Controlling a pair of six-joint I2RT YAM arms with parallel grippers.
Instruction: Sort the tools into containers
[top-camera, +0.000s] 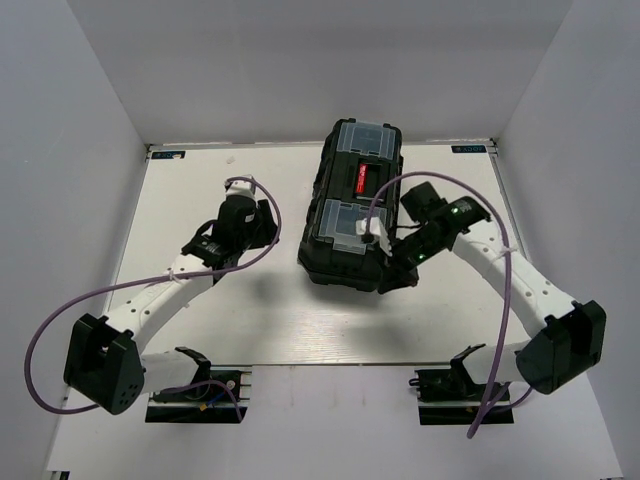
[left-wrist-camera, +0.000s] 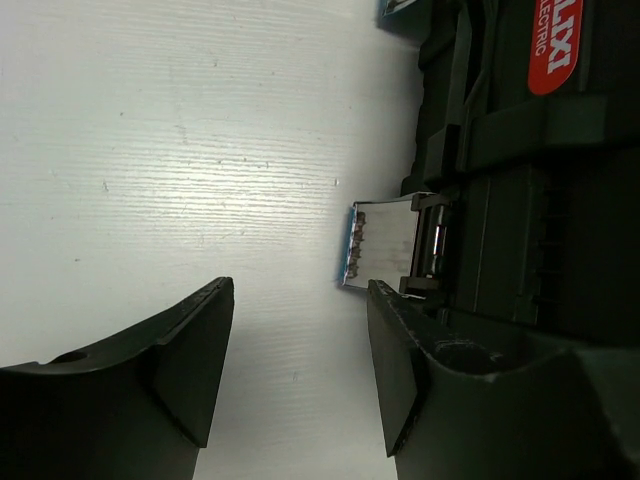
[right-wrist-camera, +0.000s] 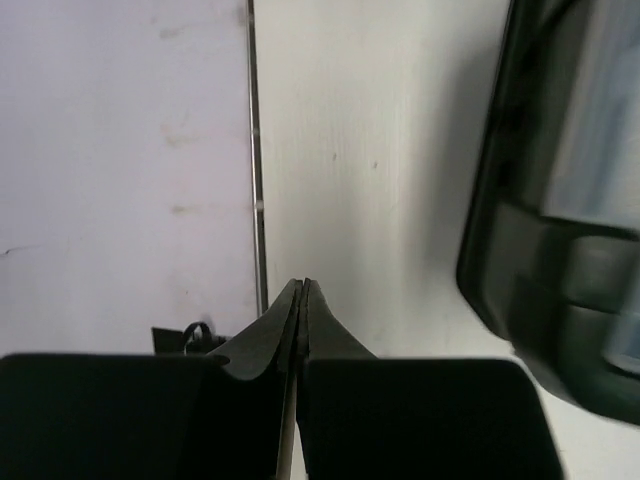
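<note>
The black toolbox (top-camera: 355, 205) stands closed in the middle of the table, with clear-lidded pockets and a red mark (top-camera: 362, 178) on its top handle. No tools are in view. My left gripper (top-camera: 260, 226) is open and empty, just left of the toolbox. In the left wrist view the open gripper (left-wrist-camera: 300, 290) has bare table between its fingers, and a silver metal latch (left-wrist-camera: 388, 244) on the toolbox side (left-wrist-camera: 540, 250) lies just ahead. My right gripper (top-camera: 392, 274) is shut on nothing at the toolbox's near right corner. In the right wrist view the gripper (right-wrist-camera: 303, 286) is beside that corner (right-wrist-camera: 560, 260).
The white table (top-camera: 250, 320) is bounded by white walls on the left, back and right. A metal strip (right-wrist-camera: 254, 150) marks the table's edge in the right wrist view. Purple cables loop over both arms.
</note>
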